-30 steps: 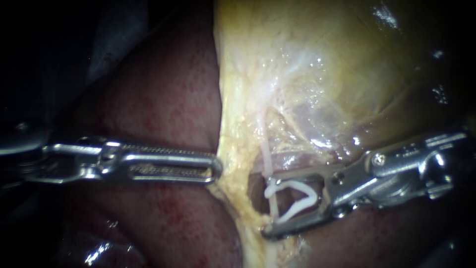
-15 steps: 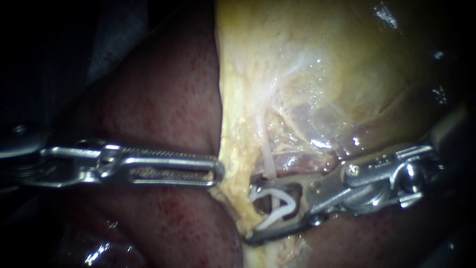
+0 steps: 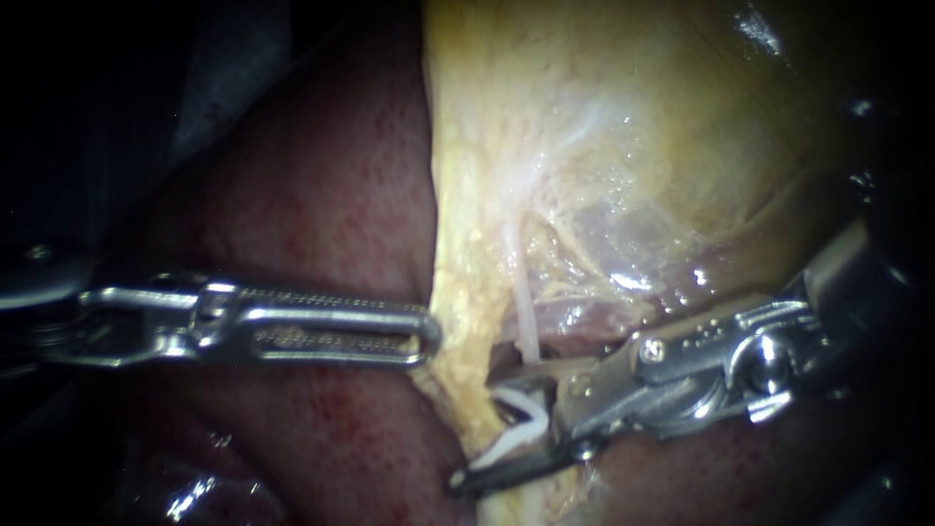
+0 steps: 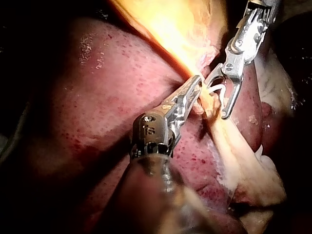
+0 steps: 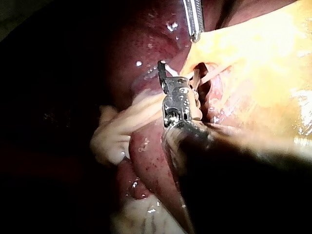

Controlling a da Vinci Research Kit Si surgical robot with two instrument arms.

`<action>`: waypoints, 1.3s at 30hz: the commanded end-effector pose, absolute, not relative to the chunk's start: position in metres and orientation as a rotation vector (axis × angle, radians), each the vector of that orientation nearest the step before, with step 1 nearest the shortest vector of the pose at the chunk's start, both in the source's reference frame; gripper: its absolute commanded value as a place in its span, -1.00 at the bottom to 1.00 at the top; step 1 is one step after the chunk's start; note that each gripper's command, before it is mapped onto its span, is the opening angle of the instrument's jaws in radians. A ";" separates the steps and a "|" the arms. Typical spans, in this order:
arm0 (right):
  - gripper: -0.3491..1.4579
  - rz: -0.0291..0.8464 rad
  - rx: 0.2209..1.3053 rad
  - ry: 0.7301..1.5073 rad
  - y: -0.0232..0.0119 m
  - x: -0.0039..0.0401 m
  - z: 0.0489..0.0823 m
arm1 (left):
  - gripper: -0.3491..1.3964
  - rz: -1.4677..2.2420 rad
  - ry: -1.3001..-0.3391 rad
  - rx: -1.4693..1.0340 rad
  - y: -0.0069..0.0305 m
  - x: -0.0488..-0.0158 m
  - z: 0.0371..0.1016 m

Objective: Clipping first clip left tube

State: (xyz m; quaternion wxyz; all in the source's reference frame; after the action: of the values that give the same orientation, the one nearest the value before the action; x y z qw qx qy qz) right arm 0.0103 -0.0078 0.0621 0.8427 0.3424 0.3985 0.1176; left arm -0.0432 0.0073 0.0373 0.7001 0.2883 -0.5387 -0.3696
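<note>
A thin pale tube (image 3: 526,326) runs down from the yellowish gallbladder (image 3: 633,127) and disappears behind the upper jaw of my right instrument (image 3: 492,433). Its two jaws stand a little apart and hold a white V-shaped clip (image 3: 516,421) between them, beside the yellow tissue edge. In the left wrist view the clip (image 4: 217,88) shows between those jaws (image 4: 217,99). My left instrument (image 3: 427,336) lies level from the left, its slotted jaws shut on the yellow tissue edge (image 3: 458,321). Whether the clip surrounds the tube is hidden.
Dark red liver (image 3: 321,195) fills the left and lower field under both shafts. In the right wrist view a pale fold of tissue (image 5: 112,136) hangs beside my right instrument (image 5: 179,70), and the left jaw tip (image 5: 194,36) lies ahead of it.
My right instrument has slid left and down past the tube. Its jaws are still apart and the clip between them is still open. The left instrument has held still.
</note>
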 end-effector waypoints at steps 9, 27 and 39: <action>0.00 0.261 0.744 0.828 -0.0084 0.0113 0.0628 | -1.00 -0.824 -1.200 0.643 0.0074 -0.0432 0.0373; -0.25 0.352 0.797 0.792 -0.0080 0.0113 0.0627 | -1.00 -0.824 -1.200 0.643 0.0074 -0.0432 0.0372; -0.76 0.354 0.819 0.785 -0.0065 0.0110 0.0626 | -1.00 -0.824 -1.200 0.643 0.0075 -0.0432 0.0372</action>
State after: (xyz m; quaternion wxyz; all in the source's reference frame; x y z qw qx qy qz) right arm 0.0111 -0.0065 0.0626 0.8285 0.3860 0.3697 0.1668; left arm -0.0432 0.0075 0.0372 0.6997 0.2887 -0.5386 -0.3700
